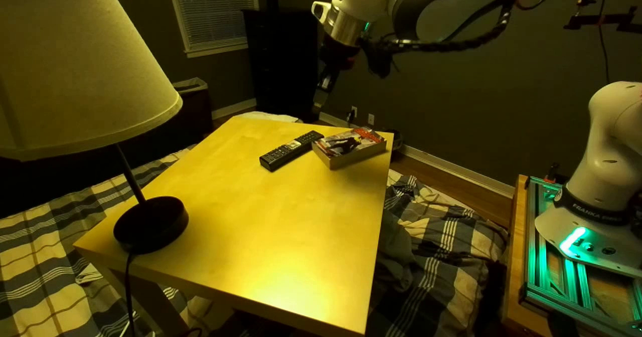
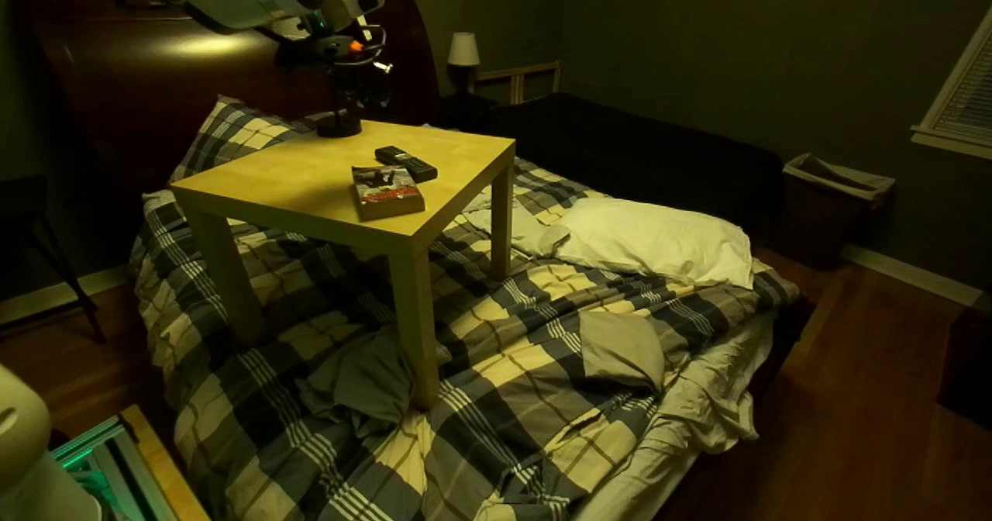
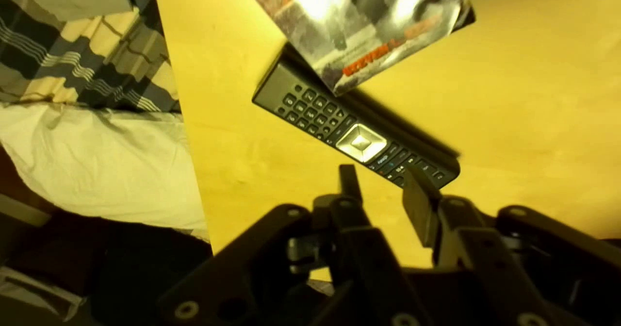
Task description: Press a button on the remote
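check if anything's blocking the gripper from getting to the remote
Nothing visible stands between the gripper and the remote. In the wrist view, the book lies close beside the remote, near the number keys, but covers none of them.

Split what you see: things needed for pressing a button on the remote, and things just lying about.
For the job:
remote, on the table
gripper, open

Just lying about:
book, beside the remote
lamp, also on the table
pillow
bin

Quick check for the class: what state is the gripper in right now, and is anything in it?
Gripper: open, its jaws apart in the wrist view, holding nothing.
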{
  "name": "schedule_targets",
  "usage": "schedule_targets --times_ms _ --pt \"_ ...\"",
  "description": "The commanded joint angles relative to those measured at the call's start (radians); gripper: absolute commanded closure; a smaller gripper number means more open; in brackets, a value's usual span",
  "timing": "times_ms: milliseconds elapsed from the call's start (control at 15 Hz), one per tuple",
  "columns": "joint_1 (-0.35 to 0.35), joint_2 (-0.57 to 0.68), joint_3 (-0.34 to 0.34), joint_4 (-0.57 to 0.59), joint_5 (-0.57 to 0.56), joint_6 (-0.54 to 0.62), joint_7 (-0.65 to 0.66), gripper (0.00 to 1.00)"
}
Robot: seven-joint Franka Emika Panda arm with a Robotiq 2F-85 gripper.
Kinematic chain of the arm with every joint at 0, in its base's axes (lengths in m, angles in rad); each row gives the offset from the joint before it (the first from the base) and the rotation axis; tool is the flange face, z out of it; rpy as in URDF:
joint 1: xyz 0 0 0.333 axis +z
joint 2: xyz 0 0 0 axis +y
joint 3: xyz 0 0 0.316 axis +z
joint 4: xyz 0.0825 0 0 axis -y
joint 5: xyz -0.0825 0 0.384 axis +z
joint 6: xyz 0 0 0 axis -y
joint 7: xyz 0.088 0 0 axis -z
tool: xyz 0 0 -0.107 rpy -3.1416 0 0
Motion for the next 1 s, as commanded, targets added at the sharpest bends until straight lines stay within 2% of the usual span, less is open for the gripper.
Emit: schedule_targets --times_ms 0,333,533,667,733,933 --pt "-0.07 -0.148 0.048 -0.087 0.167 -0.117 -0.077 0.38" --pt "-0.103 -0.291 0.047 -0.159 0.382 -0.157 -0.161 0.01" --pt "-0.089 -0.337 0.045 -0.189 0.515 -0.169 -0.209 0.0" --pt "-0.053 -0.367 0.034 -0.219 0.66 -0.149 -0.352 0.0" --pt "-0.092 -0.319 0.057 -0.165 0.567 -0.154 -0.267 0.0" --pt "-0.074 -0.344 0.055 -0.187 0.631 -0.154 -0.324 0.0"
